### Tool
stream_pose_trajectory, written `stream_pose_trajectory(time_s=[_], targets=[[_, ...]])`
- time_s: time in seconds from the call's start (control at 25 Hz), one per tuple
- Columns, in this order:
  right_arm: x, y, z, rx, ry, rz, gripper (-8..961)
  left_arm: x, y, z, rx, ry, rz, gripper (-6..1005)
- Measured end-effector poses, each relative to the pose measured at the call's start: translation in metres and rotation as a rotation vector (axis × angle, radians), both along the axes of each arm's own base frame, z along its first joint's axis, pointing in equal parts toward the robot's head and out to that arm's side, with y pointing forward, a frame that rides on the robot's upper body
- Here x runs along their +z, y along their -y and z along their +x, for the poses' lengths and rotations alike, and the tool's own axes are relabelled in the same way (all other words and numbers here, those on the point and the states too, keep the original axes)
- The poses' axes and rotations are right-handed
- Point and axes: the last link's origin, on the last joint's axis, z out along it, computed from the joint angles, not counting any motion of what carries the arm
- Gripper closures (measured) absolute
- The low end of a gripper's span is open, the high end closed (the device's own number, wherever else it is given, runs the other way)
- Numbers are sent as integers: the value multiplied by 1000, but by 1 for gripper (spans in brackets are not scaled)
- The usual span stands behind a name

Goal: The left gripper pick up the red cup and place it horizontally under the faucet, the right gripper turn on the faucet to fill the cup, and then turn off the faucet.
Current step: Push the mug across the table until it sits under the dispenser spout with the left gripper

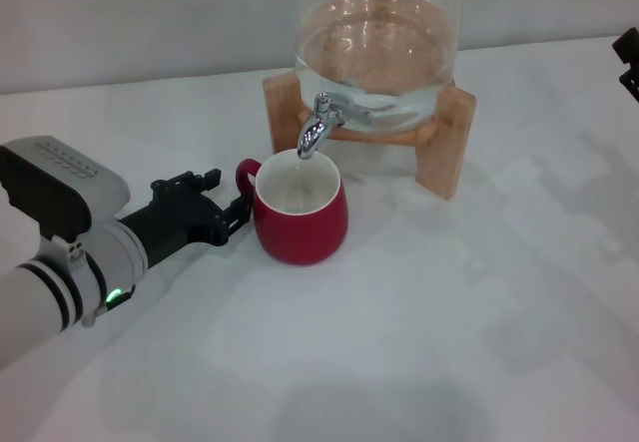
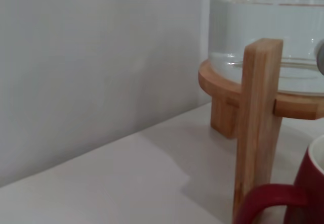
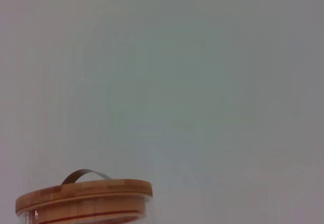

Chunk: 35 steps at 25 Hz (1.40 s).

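The red cup [image 1: 300, 218] stands upright on the white table with its mouth directly below the spout of the chrome faucet [image 1: 318, 128]. Its white inside looks dry, and no water is running. The loop handle points toward my left gripper [image 1: 222, 200], which sits just to the cup's left. That gripper is open, with its black fingers spread beside the handle and not closed on it. In the left wrist view the cup [image 2: 310, 191] and its handle appear close up. Only a black tip of my right gripper [image 1: 629, 58] shows, at the far right edge.
The faucet is fitted to a clear glass jar [image 1: 379, 43] holding water, which rests on a wooden stand [image 1: 444, 143]. One stand leg [image 2: 258, 123] is close beside the cup. A wall runs behind the table. The jar's wooden lid [image 3: 83, 196] shows in the right wrist view.
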Motion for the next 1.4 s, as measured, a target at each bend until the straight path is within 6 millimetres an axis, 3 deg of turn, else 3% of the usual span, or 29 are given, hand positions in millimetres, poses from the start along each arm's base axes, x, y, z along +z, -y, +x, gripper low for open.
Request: stream_pose_trajectory(time_s=[0.72,1.4], targets=[[0,-1,0,-3,-1,-1,98,0,5,2,-63,-10,50,458],[-1,1,0,-1,0,-4,99,0,17,-8,-50,-4,78,453]])
